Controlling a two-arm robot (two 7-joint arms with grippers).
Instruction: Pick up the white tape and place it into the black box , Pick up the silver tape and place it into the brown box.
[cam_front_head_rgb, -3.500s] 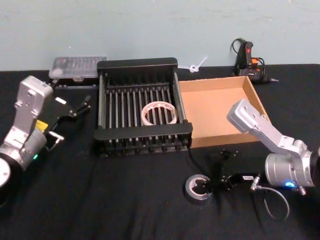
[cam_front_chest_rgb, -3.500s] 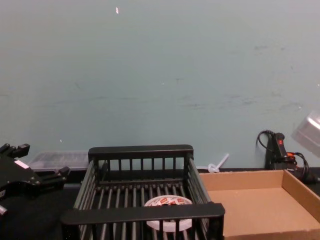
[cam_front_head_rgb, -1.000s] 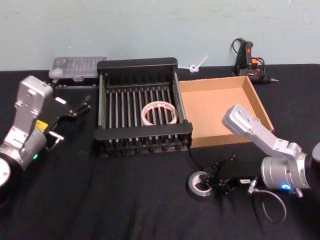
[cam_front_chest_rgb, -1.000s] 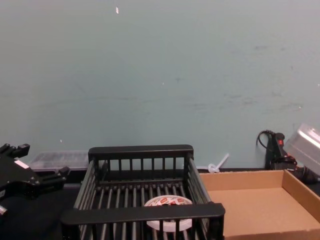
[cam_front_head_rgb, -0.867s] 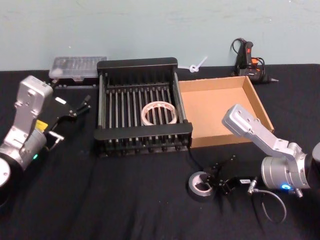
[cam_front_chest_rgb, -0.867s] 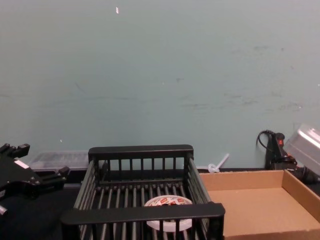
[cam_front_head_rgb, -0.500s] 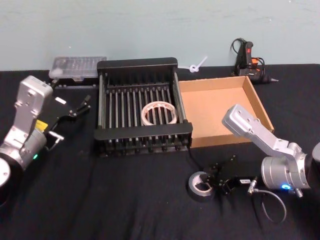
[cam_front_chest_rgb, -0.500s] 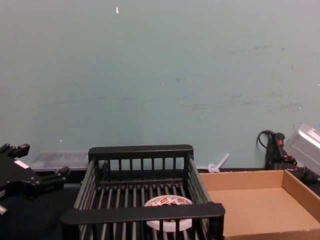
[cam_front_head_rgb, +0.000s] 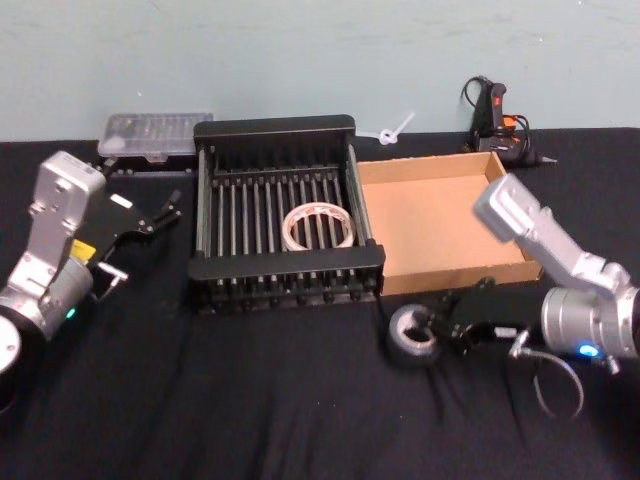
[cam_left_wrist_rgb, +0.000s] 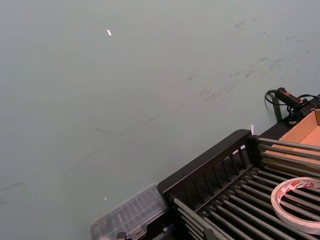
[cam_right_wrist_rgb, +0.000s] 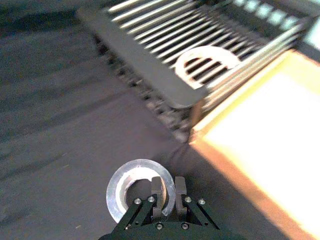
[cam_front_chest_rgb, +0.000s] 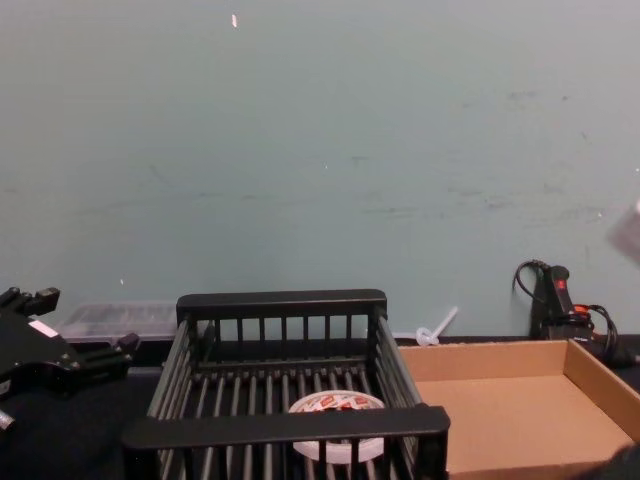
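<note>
The silver tape (cam_front_head_rgb: 410, 340) hangs just in front of the brown box (cam_front_head_rgb: 440, 215), near its front left corner. My right gripper (cam_front_head_rgb: 437, 327) is shut on the roll's wall, one finger in the dark hole and one outside, as the right wrist view shows on the silver tape (cam_right_wrist_rgb: 125, 185) under the right gripper (cam_right_wrist_rgb: 168, 182). The white tape (cam_front_head_rgb: 318, 226) lies flat on the slatted floor of the black box (cam_front_head_rgb: 275, 128); it also shows as the white tape (cam_front_chest_rgb: 335, 405). My left gripper (cam_front_head_rgb: 160, 212) rests open, left of the crate.
A clear plastic case (cam_front_head_rgb: 155, 135) lies behind the crate's left corner. A glue gun (cam_front_head_rgb: 495, 115) with its cord and a white zip tie (cam_front_head_rgb: 390, 130) sit at the table's back edge. Black cloth spreads in front of both boxes.
My right gripper closed on the silver tape and has carried it back and to the right, up to the brown box's front wall. The left arm and white tape have not moved.
</note>
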